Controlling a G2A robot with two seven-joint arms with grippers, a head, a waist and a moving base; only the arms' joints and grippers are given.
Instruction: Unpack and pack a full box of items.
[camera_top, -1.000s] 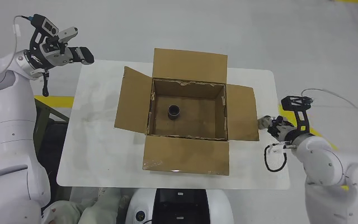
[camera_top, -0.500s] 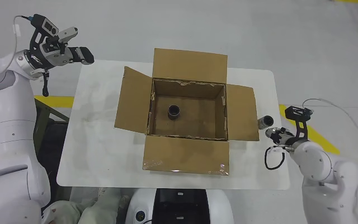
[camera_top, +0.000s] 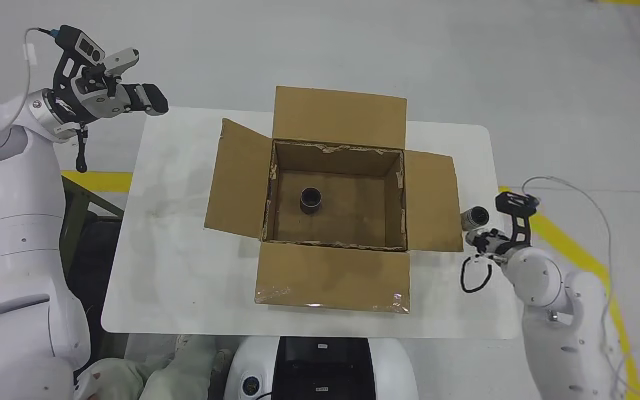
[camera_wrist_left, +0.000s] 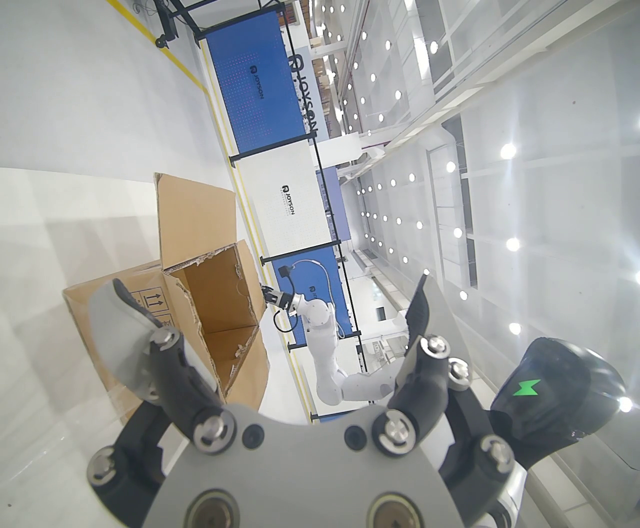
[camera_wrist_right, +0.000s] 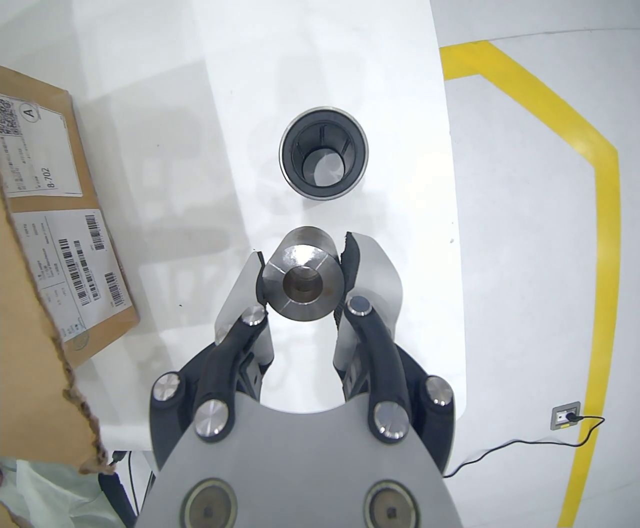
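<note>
The right gripper (camera_wrist_right: 304, 255) is narrowed onto a short grey steel cylinder (camera_wrist_right: 305, 282) with a bored centre; its pads press on both sides of it, above the white table (camera_top: 170, 250). Whether the cylinder touches the table I cannot tell. Just beyond the fingertips a black cylindrical sleeve (camera_wrist_right: 324, 155) with a metal rim stands upright, apart from the held piece.

Both sit in the strip between the table's right edge and the right flap of the open brown cardboard box (camera_top: 340, 115). Past that edge the floor carries a yellow floor line (camera_wrist_right: 595, 150). The flap is the nearest thing to the gripper's side.

Inside the box a small dark ring-shaped cylinder (camera_top: 312, 200) stands on the bottom, near the middle.

The left gripper (camera_top: 140, 97) hangs off the table's far left corner, well apart from the box, with its fingers (camera_wrist_left: 120, 310) spread wide and nothing between them.

White paper labels (camera_wrist_right: 70, 250) with barcodes and fine print are stuck on the box's side wall.
</note>
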